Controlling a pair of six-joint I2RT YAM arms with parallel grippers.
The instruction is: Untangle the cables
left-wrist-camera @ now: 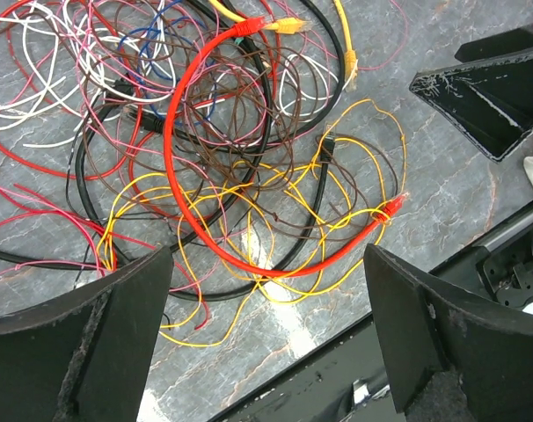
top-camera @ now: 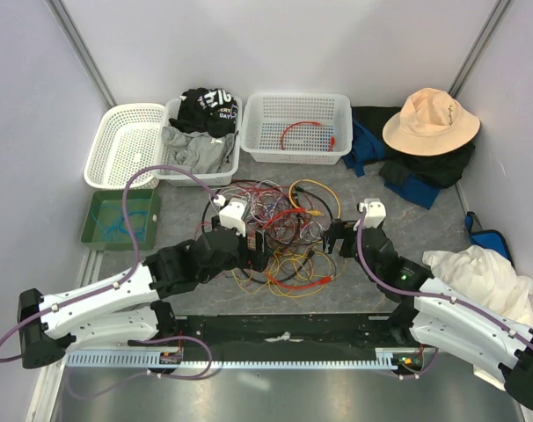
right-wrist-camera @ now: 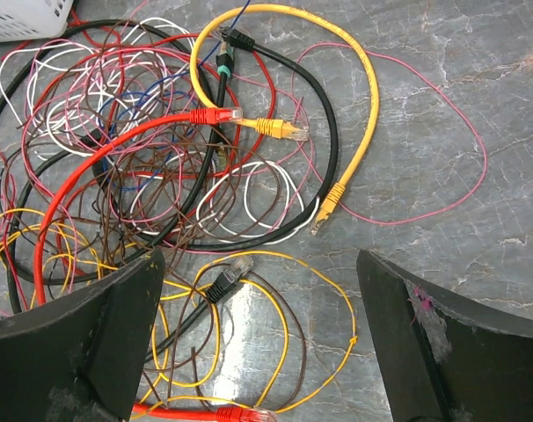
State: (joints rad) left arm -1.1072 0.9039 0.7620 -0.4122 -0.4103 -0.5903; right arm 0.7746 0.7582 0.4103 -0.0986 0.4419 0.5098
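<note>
Grey table point(top-camera: 407, 220), tangled cables point(top-camera: 288, 220) partly hidden under left gripper point(left-wrist-camera: 266, 255), its jaws apart, right gripper point(right-wrist-camera: 259, 257) likewise apart

You are in a robot lab cell: white panels point(top-camera: 275, 44) enclose the table point(top-camera: 425, 224), arms point(top-camera: 117, 294) bolted at 6 o'clock, baskets point(top-camera: 299, 95) at 12.

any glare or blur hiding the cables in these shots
Left wrist: sharp, but a bright glare streak on the table washes out thin yellow strands of the cables. Right wrist: similar glare beside the black plug. Top external: evenly lit, no glare, though strands are too small to trace.
</note>
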